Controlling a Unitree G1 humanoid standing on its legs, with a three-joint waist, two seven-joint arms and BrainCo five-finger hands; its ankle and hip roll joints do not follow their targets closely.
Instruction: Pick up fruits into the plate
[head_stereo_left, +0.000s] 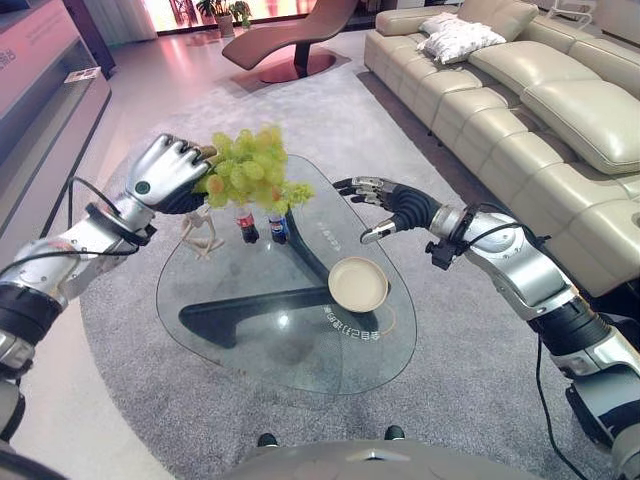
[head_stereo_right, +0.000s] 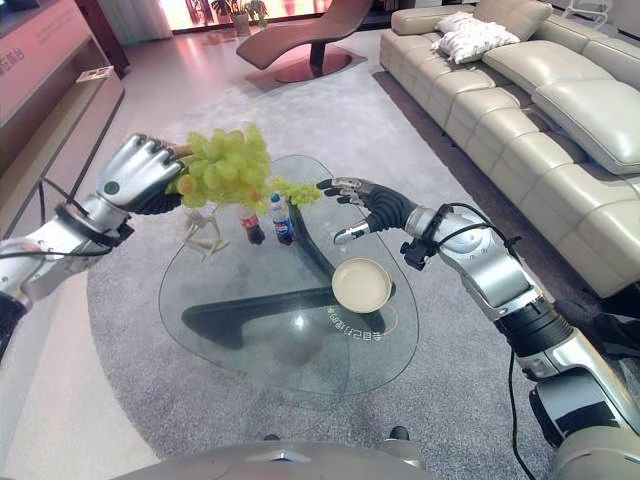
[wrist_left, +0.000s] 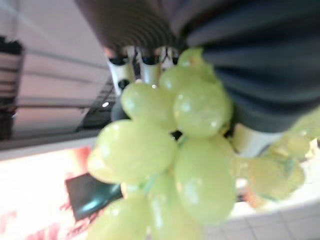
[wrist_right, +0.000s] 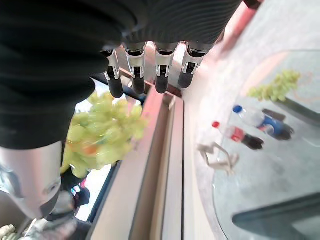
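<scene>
- Bunch of green grapes held up in the air, above the far edge of the glass counter — well apart from the plate, off to the plate's far left.
- Left hand curled round the bunch from its left side, fingers closed on the grapes; close up, grapes pressed right against the palm.
- Right hand hovering just beyond the plate, fingers spread and straight, gripping nothing, tips pointing towards the held bunch, a gap between.
- Plate empty, sitting near the counter's right edge.
- Likely handling: light, soft, easily bruised — berries apt to pop off the stems if squeezed or shaken. Limp, too: loose ends droop and swing. Best taken near the thick top of the bunch, or cradled from below.
- Also beyond the plate: two small bottles and a pale little figure, standing under the grapes.
- Next call, as a guess: carry across, lower gently onto the plate.
</scene>
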